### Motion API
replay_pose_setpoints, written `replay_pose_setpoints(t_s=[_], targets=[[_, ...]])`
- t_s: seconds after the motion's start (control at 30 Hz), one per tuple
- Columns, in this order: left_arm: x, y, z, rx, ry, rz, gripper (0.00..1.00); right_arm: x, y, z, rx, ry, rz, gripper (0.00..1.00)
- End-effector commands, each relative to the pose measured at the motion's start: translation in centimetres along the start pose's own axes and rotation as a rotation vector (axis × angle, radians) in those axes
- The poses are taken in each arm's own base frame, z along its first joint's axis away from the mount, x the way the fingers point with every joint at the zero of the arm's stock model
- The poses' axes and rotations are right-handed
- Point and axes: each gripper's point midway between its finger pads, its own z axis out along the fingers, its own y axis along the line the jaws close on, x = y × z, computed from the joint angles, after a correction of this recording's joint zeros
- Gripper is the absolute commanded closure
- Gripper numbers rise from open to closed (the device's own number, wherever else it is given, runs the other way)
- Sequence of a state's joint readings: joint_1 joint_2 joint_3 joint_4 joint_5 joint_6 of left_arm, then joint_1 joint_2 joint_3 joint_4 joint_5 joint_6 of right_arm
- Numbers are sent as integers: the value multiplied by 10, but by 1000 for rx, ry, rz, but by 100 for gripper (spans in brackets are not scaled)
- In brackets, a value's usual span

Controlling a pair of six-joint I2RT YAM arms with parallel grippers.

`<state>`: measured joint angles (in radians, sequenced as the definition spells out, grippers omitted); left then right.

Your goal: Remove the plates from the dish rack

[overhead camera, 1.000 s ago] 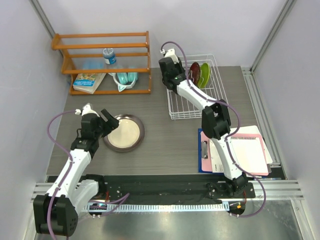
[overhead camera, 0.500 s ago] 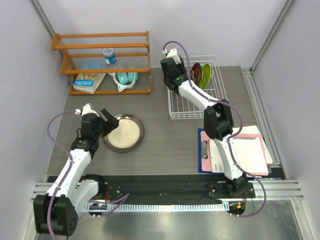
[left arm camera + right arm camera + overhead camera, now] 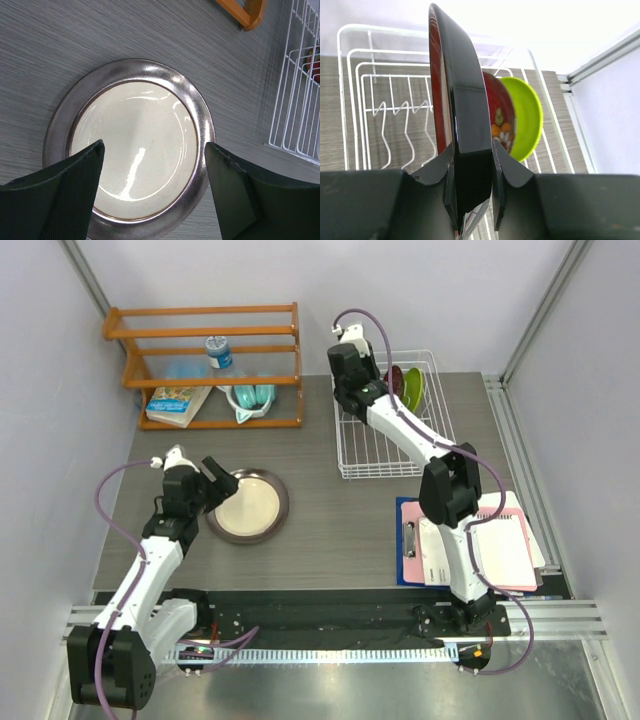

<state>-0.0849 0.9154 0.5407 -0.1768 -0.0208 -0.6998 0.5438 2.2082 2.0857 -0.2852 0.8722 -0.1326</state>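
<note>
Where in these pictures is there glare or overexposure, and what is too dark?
Left wrist view: bright streaks of glare lie on the cream centre of the grey-rimmed plate. Right wrist view: the background above the dish rack is washed out to white, and the near edge of the maroon-rimmed plate looks almost black. Top external view: evenly lit.

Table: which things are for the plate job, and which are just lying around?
For the job: dish rack, grey-rimmed plate, maroon-rimmed plate, dark red plate, lime green plate.
Just lying about: orange shelf, book, small bottle, teal headphones, clipboard.
</note>
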Motion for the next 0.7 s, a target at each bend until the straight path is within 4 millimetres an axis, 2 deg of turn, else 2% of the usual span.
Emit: replay_pose_setpoints(t_s=[0.0, 0.17, 0.3, 0.33, 0.37, 0.4, 0.43, 0.5, 0.53, 0.6, 0.63, 0.67], targets=[[-11, -14, -1, 49, -33, -12, 19, -80, -76, -43, 118, -154, 205, 99], [-11, -19, -6, 81, -27, -10, 19, -85, -83, -59, 95, -169, 228, 99], [-14, -29, -11, 128, -33, -2, 18, -101, -82, -90, 26, -196, 255, 99], [-16, -33, -12, 147, -35, 2, 18, -107, -84, -101, -16, -177, 247, 99], [-17, -36, -13, 160, -35, 3, 18, -111, -82, -107, -59, -167, 316, 99], [-17, -39, -14, 177, -33, 1, 18, -115, -74, -114, -135, -164, 333, 99], [-18, -42, -14, 187, -34, 1, 18, -115, -79, -126, -166, -155, 353, 99], [-18, -48, -17, 217, -27, 3, 18, -115, -74, -139, -245, -150, 406, 99], [-18, -49, -18, 222, -29, 4, 18, -114, -73, -152, -304, -155, 412, 99], [-18, -51, -19, 234, -25, 5, 18, -114, -74, -165, -353, -155, 440, 99], [-17, -52, -20, 240, -23, 6, 18, -105, -68, -169, -387, -139, 438, 99], [-16, -51, -20, 238, -22, 6, 18, -112, -70, -183, -463, -153, 460, 99]])
